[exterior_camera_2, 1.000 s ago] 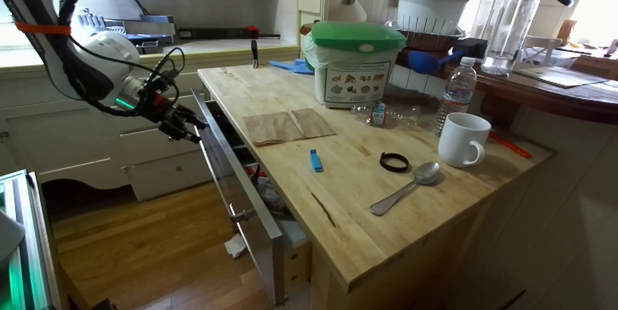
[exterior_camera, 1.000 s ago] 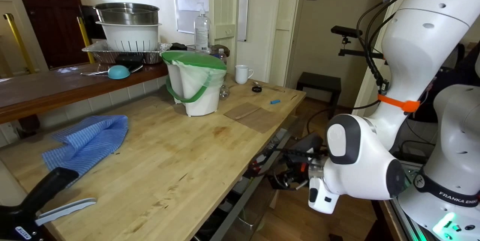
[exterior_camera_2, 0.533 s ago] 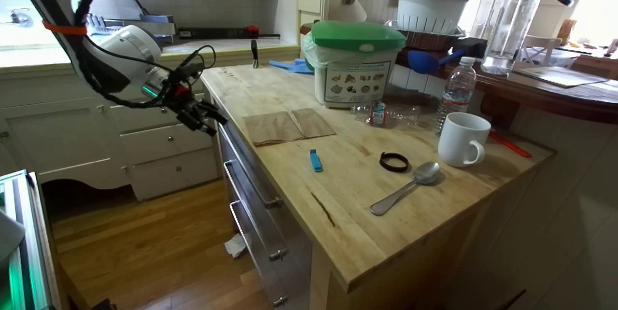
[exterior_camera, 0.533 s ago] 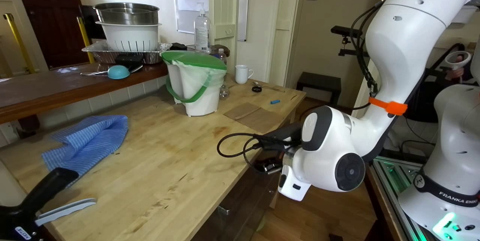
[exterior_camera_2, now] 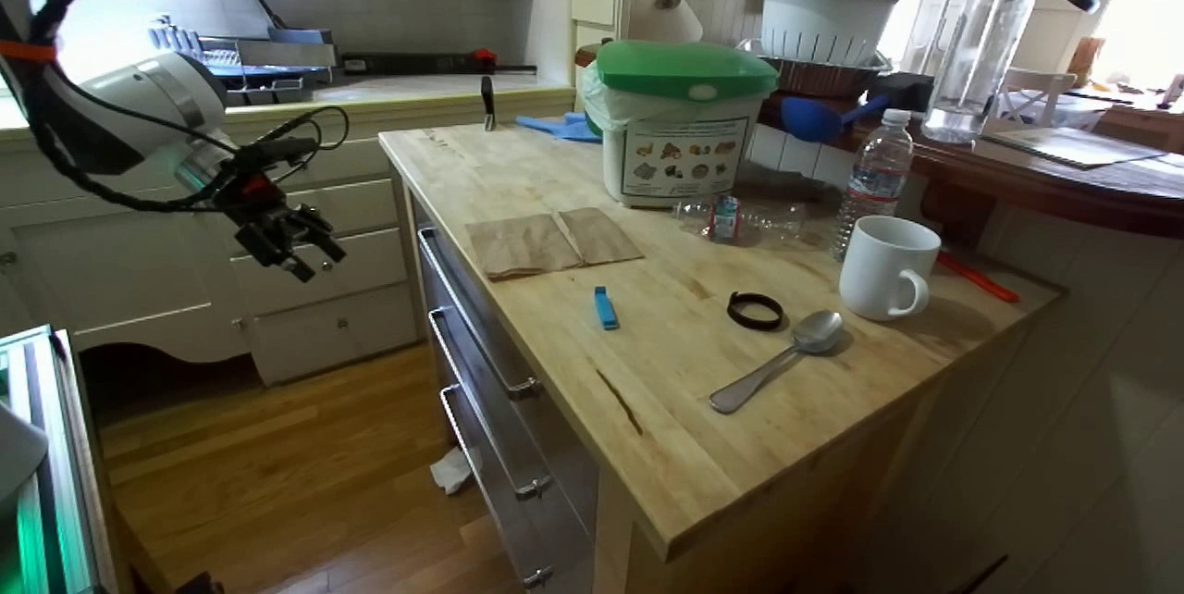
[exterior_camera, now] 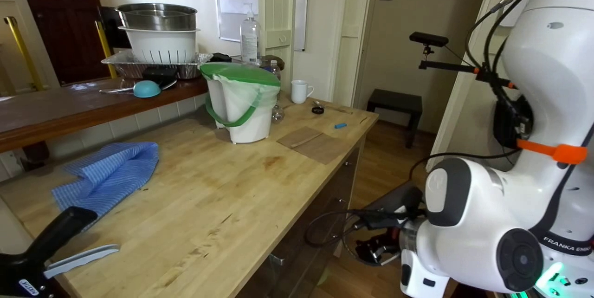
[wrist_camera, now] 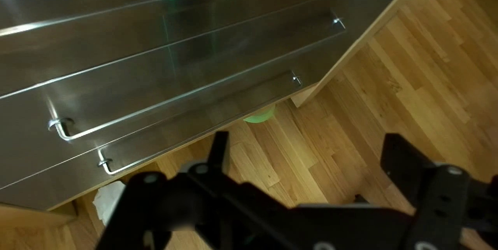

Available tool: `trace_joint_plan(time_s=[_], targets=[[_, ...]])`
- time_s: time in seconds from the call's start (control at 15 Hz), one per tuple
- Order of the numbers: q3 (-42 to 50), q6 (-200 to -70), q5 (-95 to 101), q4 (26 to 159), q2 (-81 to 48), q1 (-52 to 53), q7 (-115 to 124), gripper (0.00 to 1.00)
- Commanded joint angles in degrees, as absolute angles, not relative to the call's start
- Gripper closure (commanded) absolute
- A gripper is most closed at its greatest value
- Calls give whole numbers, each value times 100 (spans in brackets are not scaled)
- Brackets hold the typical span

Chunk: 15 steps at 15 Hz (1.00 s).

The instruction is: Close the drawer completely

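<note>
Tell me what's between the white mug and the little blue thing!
A black ring lies between the white mug and the little blue thing in both exterior views, with a spoon close beside the ring.

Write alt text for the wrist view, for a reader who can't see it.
The metal top drawer looks shut, flush with two lower drawers. An open black pincer hangs over the wooden floor, holding nothing; a white scrap lies lower left.
</note>
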<state>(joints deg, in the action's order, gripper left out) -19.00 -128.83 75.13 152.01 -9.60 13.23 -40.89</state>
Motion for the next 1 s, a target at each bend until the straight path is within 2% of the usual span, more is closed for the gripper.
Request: trace_joint_plan(time_s=[0.0, 0.2, 0.53, 0.6, 0.8, 0.93], targets=[[-2142, -12837, 6225, 15996, 202, 1555, -3651, 0], [-2051, -12699, 5231, 15798, 483, 1693, -3683, 0], [-1343, -12545, 3988, 16081, 2001, 1575, -4221, 0], [-1205, -12286, 3821, 15709, 1917, 1533, -4275, 0], [-743, -11820, 3334, 16154, 3061, 1489, -4324, 0], [-536, -11141, 3022, 15739, 3350, 1423, -4344, 0]])
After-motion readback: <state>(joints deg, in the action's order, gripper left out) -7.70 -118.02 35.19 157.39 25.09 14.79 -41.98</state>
